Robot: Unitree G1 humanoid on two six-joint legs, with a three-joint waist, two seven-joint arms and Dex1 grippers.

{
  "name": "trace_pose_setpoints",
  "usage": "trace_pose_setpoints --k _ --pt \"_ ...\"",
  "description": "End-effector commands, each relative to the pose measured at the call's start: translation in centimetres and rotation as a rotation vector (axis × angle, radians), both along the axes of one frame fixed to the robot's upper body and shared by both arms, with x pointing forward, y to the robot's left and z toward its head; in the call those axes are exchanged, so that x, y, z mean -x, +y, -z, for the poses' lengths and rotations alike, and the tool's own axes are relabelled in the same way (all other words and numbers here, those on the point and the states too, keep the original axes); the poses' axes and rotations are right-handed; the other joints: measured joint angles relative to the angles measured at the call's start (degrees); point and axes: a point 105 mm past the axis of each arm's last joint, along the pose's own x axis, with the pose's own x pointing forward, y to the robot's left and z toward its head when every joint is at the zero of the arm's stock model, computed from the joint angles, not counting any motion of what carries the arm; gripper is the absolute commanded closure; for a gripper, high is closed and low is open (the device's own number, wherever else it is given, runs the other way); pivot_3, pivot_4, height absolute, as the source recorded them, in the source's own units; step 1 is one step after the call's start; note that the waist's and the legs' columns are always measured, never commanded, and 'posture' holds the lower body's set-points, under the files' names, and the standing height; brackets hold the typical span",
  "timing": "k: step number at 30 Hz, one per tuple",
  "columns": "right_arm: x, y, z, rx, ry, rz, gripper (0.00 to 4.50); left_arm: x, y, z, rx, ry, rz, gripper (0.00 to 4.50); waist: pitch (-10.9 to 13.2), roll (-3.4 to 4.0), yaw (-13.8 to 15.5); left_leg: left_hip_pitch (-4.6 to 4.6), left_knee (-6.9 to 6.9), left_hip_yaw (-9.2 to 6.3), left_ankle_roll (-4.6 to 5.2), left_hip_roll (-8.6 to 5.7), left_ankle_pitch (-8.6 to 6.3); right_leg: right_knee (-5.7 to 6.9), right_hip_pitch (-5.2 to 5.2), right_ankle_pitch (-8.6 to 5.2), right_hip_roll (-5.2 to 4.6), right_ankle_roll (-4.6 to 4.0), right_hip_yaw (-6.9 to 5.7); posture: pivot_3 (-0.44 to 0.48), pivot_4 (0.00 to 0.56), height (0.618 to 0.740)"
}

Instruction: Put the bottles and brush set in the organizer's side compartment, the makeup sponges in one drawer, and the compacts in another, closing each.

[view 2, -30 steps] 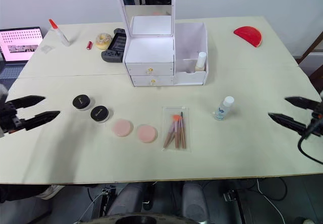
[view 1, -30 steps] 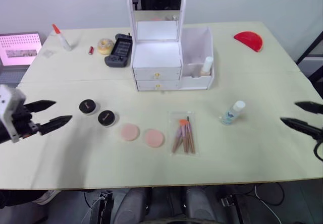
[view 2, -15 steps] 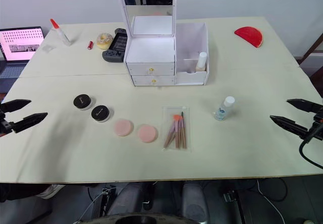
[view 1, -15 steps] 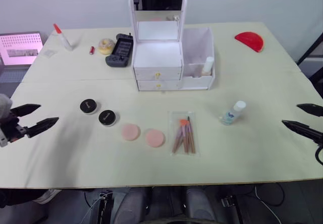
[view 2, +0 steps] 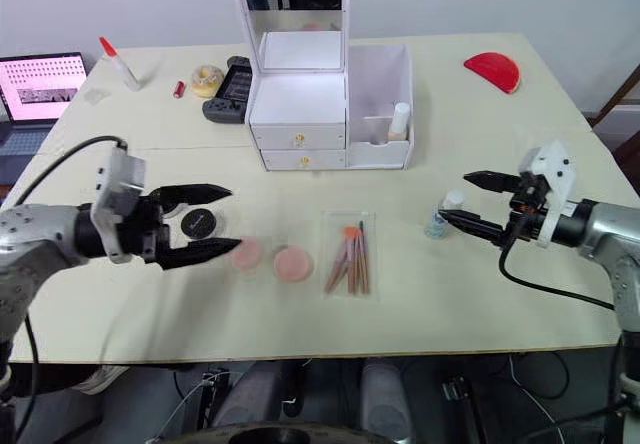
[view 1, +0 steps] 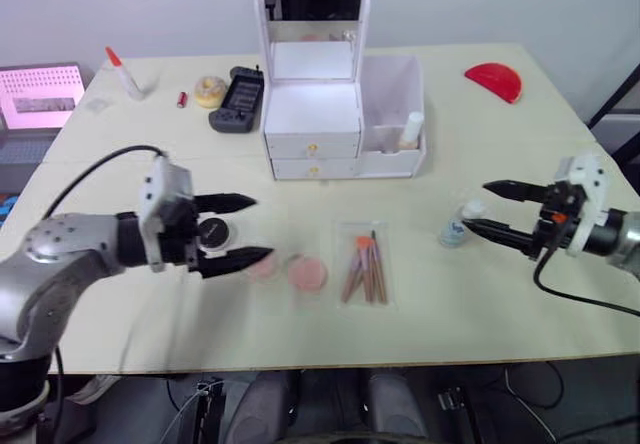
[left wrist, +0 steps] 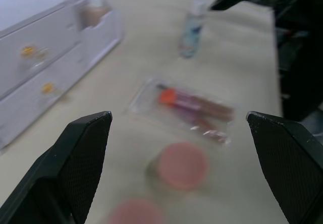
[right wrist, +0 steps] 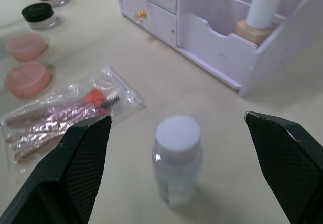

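A pale table [view 2: 480, 294] before a plain wall carries the white organizer [view 2: 325, 104] at its far middle, both drawers shut and one bottle already standing in the side compartment [view 2: 385, 99]. The relation that matters is on the right: the small clear bottle [right wrist: 177, 156] stands upright just ahead of the right gripper [view 2: 478, 203], centred between its wide-spread fingers, so that arm is plainly the nearer one. The side compartment lies beyond the bottle, farther and inward, with bare table between them. The left gripper [view 2: 205, 223], also spread open and holding nothing, hovers over the two black compacts [view 2: 198, 223], next to the pink makeup sponges [view 2: 292, 263]. The bagged brush set [view 2: 348, 254] lies between the arms, its long axis running near-to-far, clear of the bottle's likely path.
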Motion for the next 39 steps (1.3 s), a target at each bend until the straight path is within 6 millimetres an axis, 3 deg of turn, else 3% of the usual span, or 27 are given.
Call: trace_pose_setpoints --k 1,26,27,28,33,34,39 --pt "-0.44 0.31 -0.40 -0.013 -0.025 0.006 0.02 0.07 -0.63 -0.32 0.001 -0.013 0.006 0.00 0.00 0.00 -0.02 0.00 -0.01 0.00 0.00 0.00 0.00 0.00 0.00 0.00 0.01 0.00 -0.01 0.000 0.150 0.738" --pt "-1.15 -0.24 0.37 0.022 0.034 0.073 0.02 0.06 -1.02 -0.40 0.011 -0.012 -0.005 0.00 0.00 0.00 -0.07 0.00 0.03 0.01 0.01 0.00 0.01 0.01 0.00 0.00 0.03 0.00 -0.01 0.000 0.150 0.738" --pt "-1.17 -0.28 0.39 0.022 0.035 0.075 0.55 0.04 -0.98 -0.37 0.010 -0.010 -0.007 0.00 0.00 0.00 -0.07 0.00 0.03 0.01 0.01 0.00 0.00 0.01 0.00 0.00 0.03 0.00 -0.01 0.000 0.150 0.738" --pt "-1.17 -0.31 0.40 0.022 0.036 0.076 0.77 0.03 -0.96 -0.34 0.010 -0.009 -0.009 0.00 0.00 0.00 -0.06 0.00 0.03 0.01 0.01 0.00 0.01 0.01 0.00 0.00 0.03 0.00 -0.01 0.000 0.150 0.738" --pt "-1.16 -0.32 0.35 0.016 0.040 0.072 3.25 0.00 -0.94 -0.34 0.013 -0.007 -0.011 0.00 0.00 0.00 -0.06 0.00 0.03 0.01 0.01 0.00 0.01 0.01 0.00 0.00 0.03 0.00 -0.01 0.000 0.150 0.738" --pt "-1.16 -0.31 0.33 0.015 0.040 0.072 3.46 -0.01 -0.93 -0.34 0.013 -0.007 -0.012 0.00 0.00 0.00 -0.06 0.00 0.03 0.01 0.01 0.00 0.01 0.01 0.00 0.00 0.03 0.00 -0.01 0.000 0.150 0.738" --pt "-1.12 -0.09 -0.10 -0.003 0.028 0.055 3.46 -0.08 -0.87 -0.40 0.015 -0.006 -0.015 0.00 0.00 0.00 -0.06 0.00 0.04 0.01 0.01 0.00 0.01 0.01 0.01 0.00 0.03 0.00 -0.01 0.000 0.150 0.738"
